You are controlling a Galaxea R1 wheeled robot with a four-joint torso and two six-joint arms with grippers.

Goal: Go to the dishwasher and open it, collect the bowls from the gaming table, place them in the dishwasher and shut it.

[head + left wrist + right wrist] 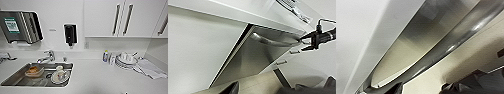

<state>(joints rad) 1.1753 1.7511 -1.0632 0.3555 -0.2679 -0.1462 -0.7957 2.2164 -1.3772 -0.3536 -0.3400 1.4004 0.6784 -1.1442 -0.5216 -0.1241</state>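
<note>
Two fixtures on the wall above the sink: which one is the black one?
The small black soap dispenser, right of the bigger steel paper-towel dispenser and above the chrome tap.

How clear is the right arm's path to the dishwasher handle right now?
Probably yes, it can get there: the right claw sits close by one end of the dishwasher handle, with nothing visible between them.

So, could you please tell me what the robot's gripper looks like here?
In the left wrist view the right gripper is black and slender, on a dark cylindrical wrist with a pale band, and a thin dark cable loops above it.
</note>
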